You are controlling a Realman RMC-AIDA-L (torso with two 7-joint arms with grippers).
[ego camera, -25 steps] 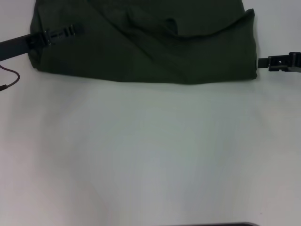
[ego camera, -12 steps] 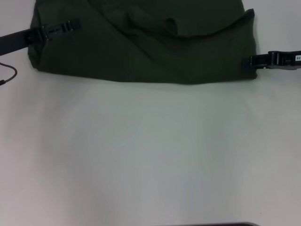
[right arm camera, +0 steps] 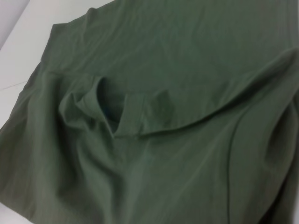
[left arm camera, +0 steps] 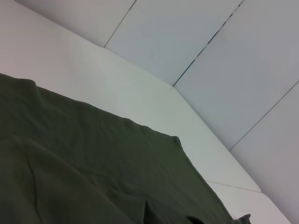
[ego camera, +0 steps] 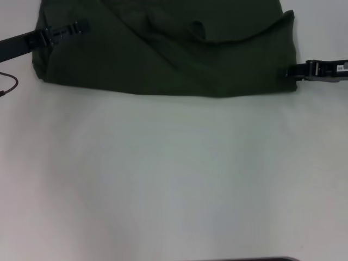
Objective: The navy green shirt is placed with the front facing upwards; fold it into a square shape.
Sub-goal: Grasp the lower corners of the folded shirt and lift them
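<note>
Now lying at the far side of the white table (ego camera: 174, 174): the navy green shirt (ego camera: 163, 49), dark olive, spread as one wide patch with the near edge almost straight, the top cut off by the head view. On its surface, a long curved fold running from the middle toward the right corner, and a small raised pucker close to that fold. No letters or tag to be seen on the cloth from any view. From the right wrist view, same cloth (right arm camera: 154, 116) filling nearly the whole picture, with a bunched ridge and a hemmed flap in the middle, layers overlapping. From the left wrist view, flat cloth (left arm camera: 84, 163) with a clean edge over the table surface (left arm camera: 117, 84), pale wall panels (left arm camera: 196, 42) behind.

At the left edge of the shirt, over the cloth and reaching in from the side: the left gripper (ego camera: 73, 29), thin and black; cannot tell whether open or closed. At the right edge, tip just touching the border of the cloth near the low corner: the right gripper (ego camera: 291, 71); state of its fingers also not to be told. Beside the left arm, on the table: a thin dark cable (ego camera: 7, 87), curled.
</note>
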